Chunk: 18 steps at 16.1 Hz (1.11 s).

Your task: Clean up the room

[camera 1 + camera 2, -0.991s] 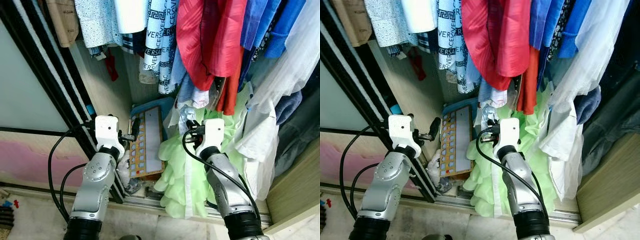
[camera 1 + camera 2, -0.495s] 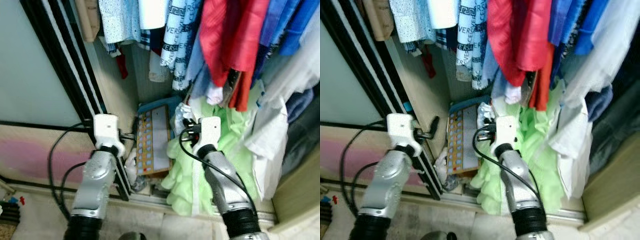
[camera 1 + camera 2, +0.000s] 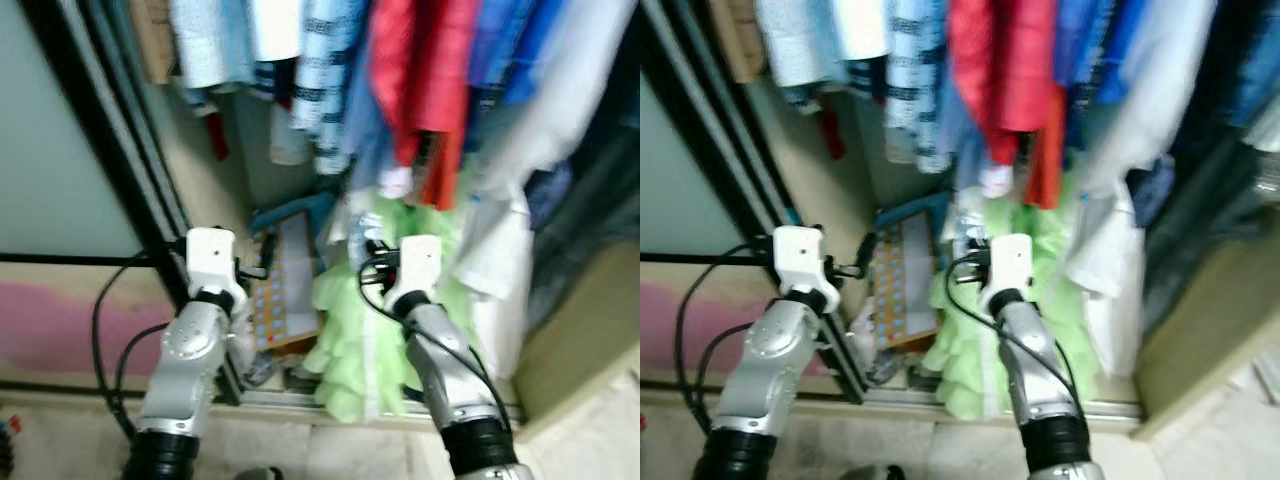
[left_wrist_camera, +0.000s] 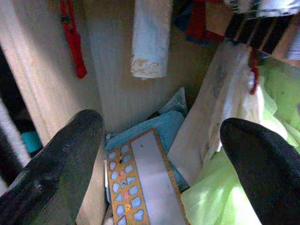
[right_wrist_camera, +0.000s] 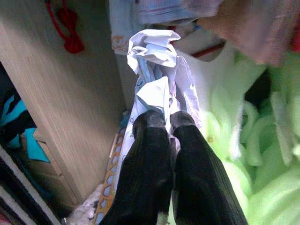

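I face an open wardrobe. My right gripper [image 5: 166, 123] is shut on a crumpled white wad of paper [image 5: 155, 58], held up in front of the hanging clothes and above a light green frilly dress [image 3: 360, 340]. In the eye views that wad [image 3: 363, 226] sits just ahead of the right wrist. My left gripper [image 4: 159, 123] is open, its fingers [image 4: 70, 154] wide apart with nothing between them. It points at an orange board with coloured shapes [image 4: 140, 187] leaning at the wardrobe's bottom. That board [image 3: 283, 290] stands between my two arms.
Hanging clothes fill the rail: a red garment [image 3: 415, 70], blue and patterned shirts [image 3: 325, 90], a white one [image 3: 500, 250]. A black sliding-door frame [image 3: 110, 150] stands left, a wooden side panel [image 3: 580, 320] right. A blue item [image 4: 140, 136] lies behind the board.
The whole picture has shifted and blurred, so the camera moved. Both arms have moved a little; the right gripper still grips the white wad.
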{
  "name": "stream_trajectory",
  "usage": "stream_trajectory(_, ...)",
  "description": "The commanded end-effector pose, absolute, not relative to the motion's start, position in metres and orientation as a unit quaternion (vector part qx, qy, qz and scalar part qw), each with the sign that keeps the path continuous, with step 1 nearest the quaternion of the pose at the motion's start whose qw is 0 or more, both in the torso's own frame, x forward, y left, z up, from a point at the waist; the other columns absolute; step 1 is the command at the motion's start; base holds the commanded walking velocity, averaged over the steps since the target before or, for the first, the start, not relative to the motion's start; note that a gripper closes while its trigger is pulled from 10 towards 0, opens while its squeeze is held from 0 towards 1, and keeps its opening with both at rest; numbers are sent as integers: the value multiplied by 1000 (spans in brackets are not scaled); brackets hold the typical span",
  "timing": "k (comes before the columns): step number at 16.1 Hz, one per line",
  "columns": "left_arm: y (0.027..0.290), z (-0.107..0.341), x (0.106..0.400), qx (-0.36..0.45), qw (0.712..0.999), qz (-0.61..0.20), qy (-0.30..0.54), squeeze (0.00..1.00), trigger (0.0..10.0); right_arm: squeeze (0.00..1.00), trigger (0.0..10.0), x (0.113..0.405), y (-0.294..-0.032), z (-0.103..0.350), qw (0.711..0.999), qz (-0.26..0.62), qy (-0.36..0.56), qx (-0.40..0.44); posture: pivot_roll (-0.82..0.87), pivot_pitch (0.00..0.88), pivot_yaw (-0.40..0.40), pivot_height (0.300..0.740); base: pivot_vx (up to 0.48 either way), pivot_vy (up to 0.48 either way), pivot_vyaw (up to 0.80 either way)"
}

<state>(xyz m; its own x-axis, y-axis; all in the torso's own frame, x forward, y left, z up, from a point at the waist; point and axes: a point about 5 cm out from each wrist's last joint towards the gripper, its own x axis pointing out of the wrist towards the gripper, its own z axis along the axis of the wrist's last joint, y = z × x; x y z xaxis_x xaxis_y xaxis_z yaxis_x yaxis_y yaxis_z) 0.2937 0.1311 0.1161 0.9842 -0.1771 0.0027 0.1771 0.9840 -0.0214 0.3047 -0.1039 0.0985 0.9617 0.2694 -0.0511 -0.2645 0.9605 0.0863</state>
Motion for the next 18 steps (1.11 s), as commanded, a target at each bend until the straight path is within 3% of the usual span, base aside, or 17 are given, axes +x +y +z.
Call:
stream_trajectory(1,126,118,295,-13,995,-97,-4,0,10000,0,10000,307,-108,100,991,127,29,35,63,0,53,740,0,-480,0)
stream_trajectory(7,126,117,294,-10,995,-98,-3,0,10000,0,10000,307,-108,99,991,128,29,34,66,0,54,740,0,-480,0)
stream_trajectory(18,127,117,293,-10,994,-104,-10,0,10000,0,10000,307,-107,99,991,128,28,35,69,0,57,740,0,0,0)
